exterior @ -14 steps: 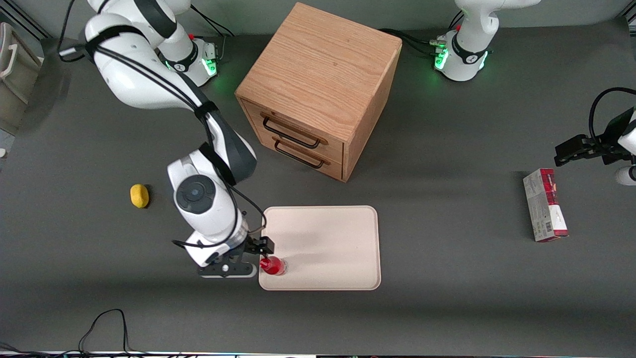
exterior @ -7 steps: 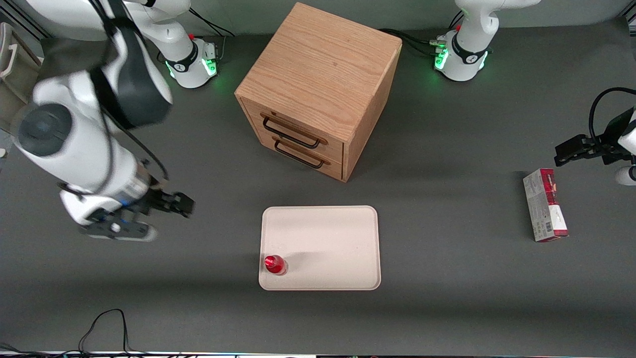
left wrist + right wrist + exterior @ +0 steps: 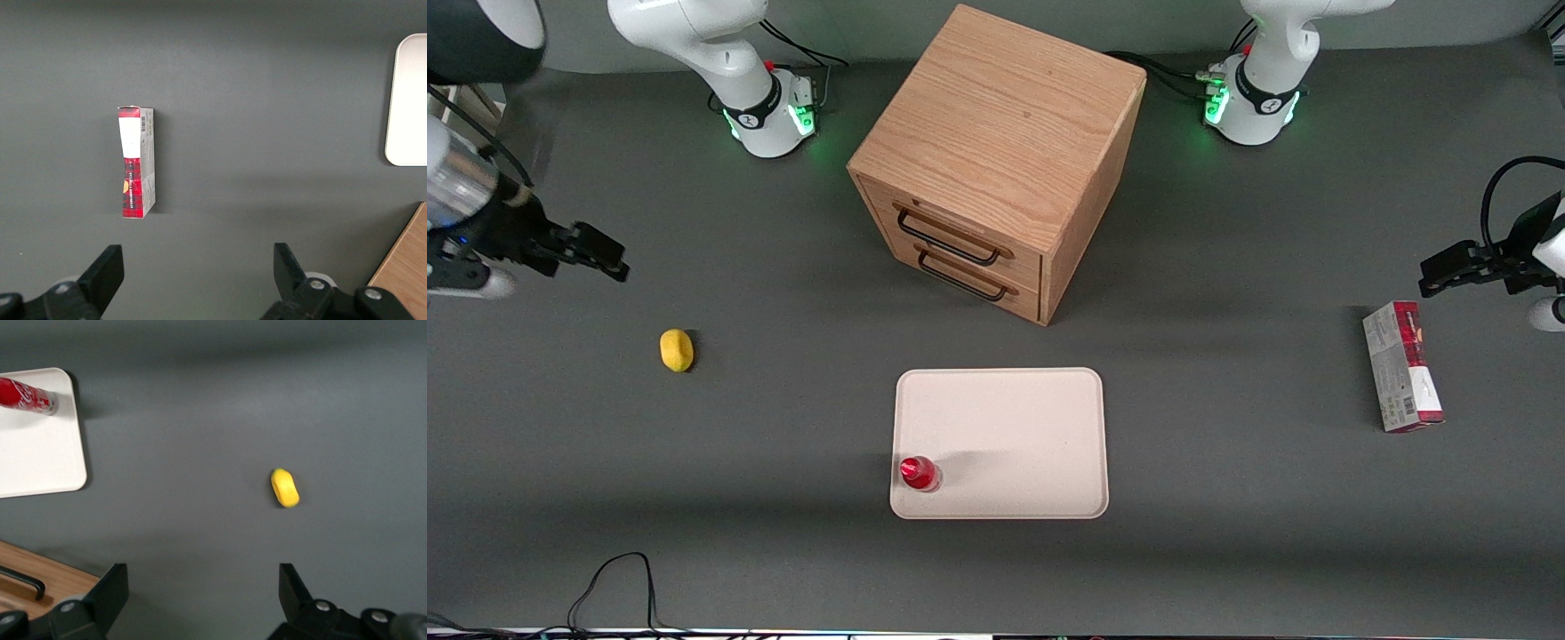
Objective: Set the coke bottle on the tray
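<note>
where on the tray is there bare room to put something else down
Nearly all of the tray is bare. Only the corner nearest the camera, toward the working arm's end, holds the upright coke bottle. The open gripper is high and far off, above the lemon.

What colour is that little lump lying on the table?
Yellow. The lump shows best in the right wrist view, beneath the open gripper.

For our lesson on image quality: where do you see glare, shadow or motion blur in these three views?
Front view: the gripper at the working arm's end looks slightly smeared; green glow at both arm bases; the coke bottle casts a soft shadow on the tray. Right wrist view: the yellow object is slightly soft. Left wrist view: even light, sharp carton.
</note>
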{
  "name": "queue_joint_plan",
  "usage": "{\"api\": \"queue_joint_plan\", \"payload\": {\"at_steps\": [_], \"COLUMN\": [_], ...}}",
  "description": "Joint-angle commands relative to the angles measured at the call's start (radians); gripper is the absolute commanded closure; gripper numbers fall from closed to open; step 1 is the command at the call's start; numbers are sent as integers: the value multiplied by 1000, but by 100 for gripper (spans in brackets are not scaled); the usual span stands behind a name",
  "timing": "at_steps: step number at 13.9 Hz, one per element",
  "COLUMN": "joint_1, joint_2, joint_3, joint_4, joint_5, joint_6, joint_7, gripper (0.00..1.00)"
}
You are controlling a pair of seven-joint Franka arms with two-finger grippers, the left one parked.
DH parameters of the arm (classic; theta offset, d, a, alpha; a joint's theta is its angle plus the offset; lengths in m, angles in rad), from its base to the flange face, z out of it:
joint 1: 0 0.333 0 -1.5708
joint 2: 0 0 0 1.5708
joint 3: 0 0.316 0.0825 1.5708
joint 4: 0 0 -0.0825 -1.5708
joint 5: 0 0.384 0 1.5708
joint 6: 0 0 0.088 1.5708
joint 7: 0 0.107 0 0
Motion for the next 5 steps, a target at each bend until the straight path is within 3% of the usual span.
{"api": "queue_joint_plan", "payload": {"at_steps": [1,5], "joint_1": [11,13], "joint_2": [-65,-73], "joint_3": [-2,7], "joint_4": [-45,-16], "joint_5": [24,24], "joint_6": [-3,-45], "joint_7": [-14,-11], "gripper": [0,0]}}
